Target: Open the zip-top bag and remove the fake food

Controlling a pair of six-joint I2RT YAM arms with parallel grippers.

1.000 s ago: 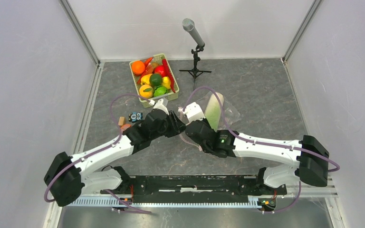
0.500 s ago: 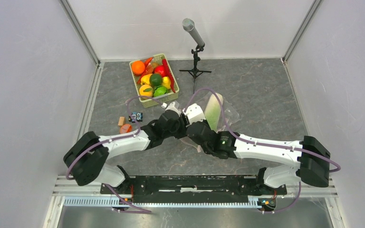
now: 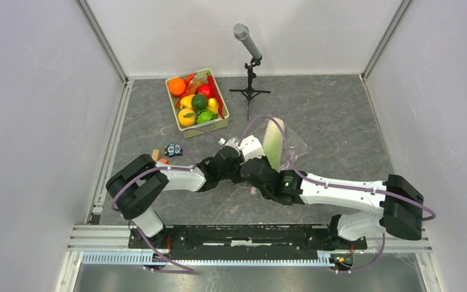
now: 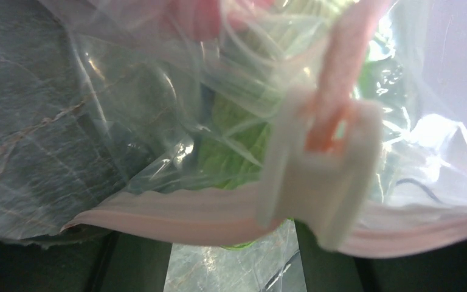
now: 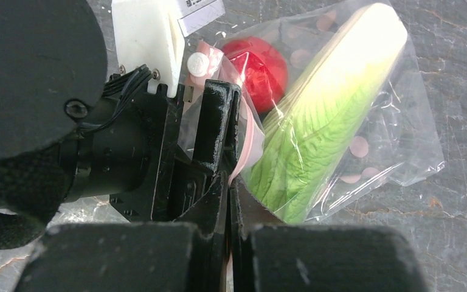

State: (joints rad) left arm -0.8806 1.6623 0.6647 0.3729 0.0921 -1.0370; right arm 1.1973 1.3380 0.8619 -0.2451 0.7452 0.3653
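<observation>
The clear zip-top bag (image 3: pixel 292 146) lies mid-table with a long white-and-green cabbage (image 3: pixel 273 143) inside. In the right wrist view the bag (image 5: pixel 395 140) holds the cabbage (image 5: pixel 328 115) and a red piece (image 5: pixel 261 67). My right gripper (image 5: pixel 231 188) is shut on the pale pink zip strip; in the top view it (image 3: pixel 245 164) sits at the bag's left edge. My left gripper (image 3: pixel 236 163) meets it there. In the left wrist view its jaws (image 4: pixel 232 243) stand apart under the zip strip (image 4: pixel 188 213), beside a white slider (image 4: pixel 322 182).
A green basket (image 3: pixel 213 126) of toy fruit stands at the back left. A microphone on a small tripod (image 3: pixel 250 67) stands at the back centre. A small toy (image 3: pixel 172 149) and a wooden block (image 3: pixel 155 154) lie just behind the left arm. Walls enclose three sides.
My left arm has folded in and its gripper has moved right, up against the bag's zip edge. My right gripper has stayed shut on the strip.
</observation>
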